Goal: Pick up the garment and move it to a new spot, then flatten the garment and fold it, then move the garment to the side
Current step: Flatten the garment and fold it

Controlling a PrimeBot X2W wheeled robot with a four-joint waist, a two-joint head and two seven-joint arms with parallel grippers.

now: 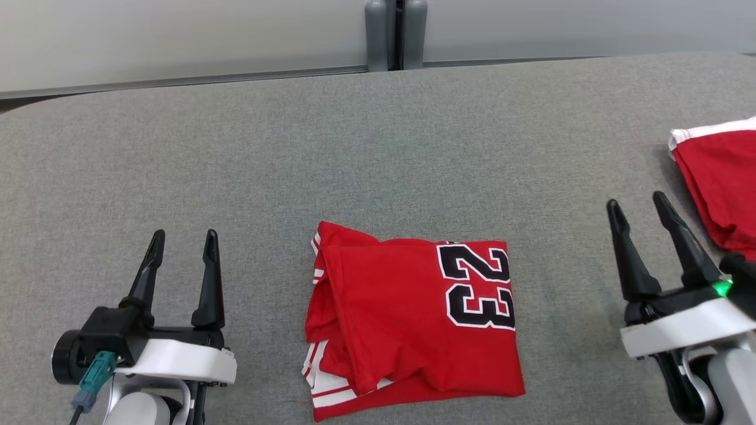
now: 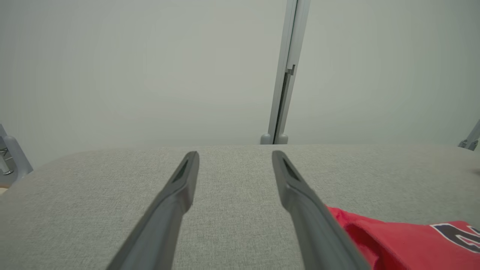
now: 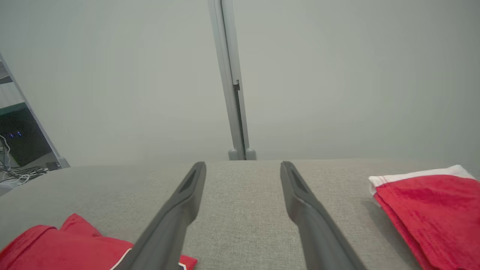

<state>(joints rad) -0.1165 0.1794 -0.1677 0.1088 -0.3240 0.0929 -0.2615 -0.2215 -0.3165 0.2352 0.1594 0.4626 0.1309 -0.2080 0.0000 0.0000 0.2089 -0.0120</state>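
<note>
Folded red jersey (black 23 on top) lying flat on grey padded table, toward 6 o'clock in the head view. Left gripper at 8 o'clock, jaws spread, clear of the cloth. Right gripper at 4 o'clock, jaws likewise spread, just beside a second red garment at 3 o'clock.

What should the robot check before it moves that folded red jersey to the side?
1. The jersey is folded compactly: ok.
2. Its left edge is neat: not ok, layers bunch there.
3. The left gripper is open and empty: ok.
4. The right gripper is open and empty: ok.
5. The second red garment lies apart from the jersey, to the right: ok.
6. The folds will hold when lifted: cannot tell.
</note>
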